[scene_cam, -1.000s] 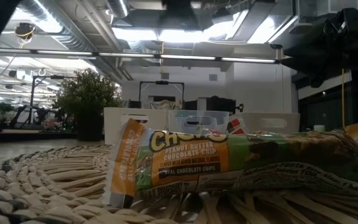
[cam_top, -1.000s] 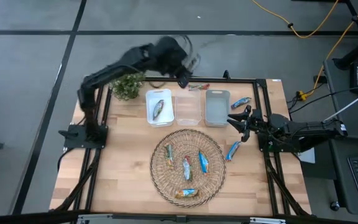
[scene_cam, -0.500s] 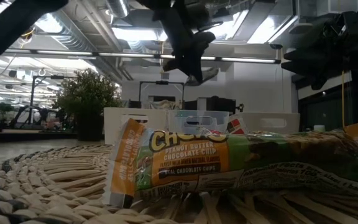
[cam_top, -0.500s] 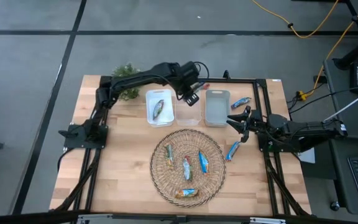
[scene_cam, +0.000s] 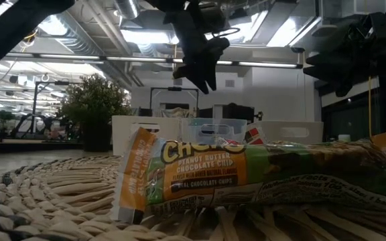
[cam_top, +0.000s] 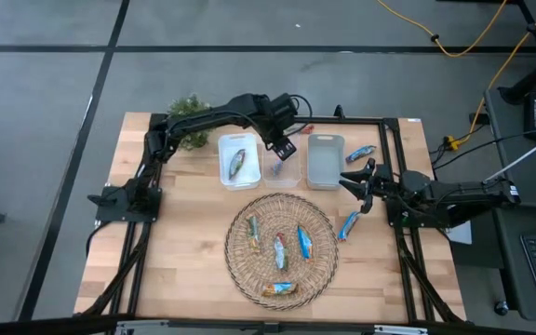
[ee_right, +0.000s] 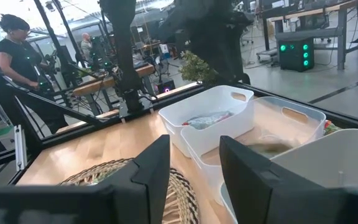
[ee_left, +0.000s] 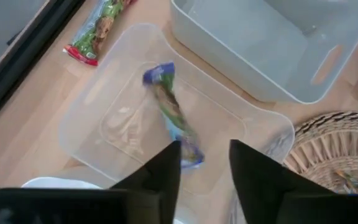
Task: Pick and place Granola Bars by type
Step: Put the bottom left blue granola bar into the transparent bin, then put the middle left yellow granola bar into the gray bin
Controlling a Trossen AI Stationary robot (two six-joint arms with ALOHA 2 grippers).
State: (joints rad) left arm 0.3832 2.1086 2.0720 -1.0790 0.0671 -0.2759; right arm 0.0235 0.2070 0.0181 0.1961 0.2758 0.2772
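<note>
Sorting bars by type: left gripper (cam_top: 283, 147) spread and empty above the middle bin.
Left bin (cam_top: 251, 173): one bar (cam_top: 237, 161) inside. Middle clear bin (ee_left: 89, 134): one blue-ended bar (ee_left: 173, 118) dropping into it directly below the left gripper, long axis running diagonally across the bin. Behind that bin, a green-and-red bar (ee_left: 98, 28) on the worktop (cam_top: 184, 242) near the back frame. Right bin (cam_top: 325, 177): looks empty. Wicker tray (cam_top: 240, 261): four bars, among them a blue one (cam_top: 303, 242), with open room above, and the left arm nearer. Right gripper (cam_top: 365, 186): parted, holding nothing, parked between two blue bars (cam_top: 360, 154) (cam_top: 348, 224), both close to the worktop's right frame and nearer that arm.
</note>
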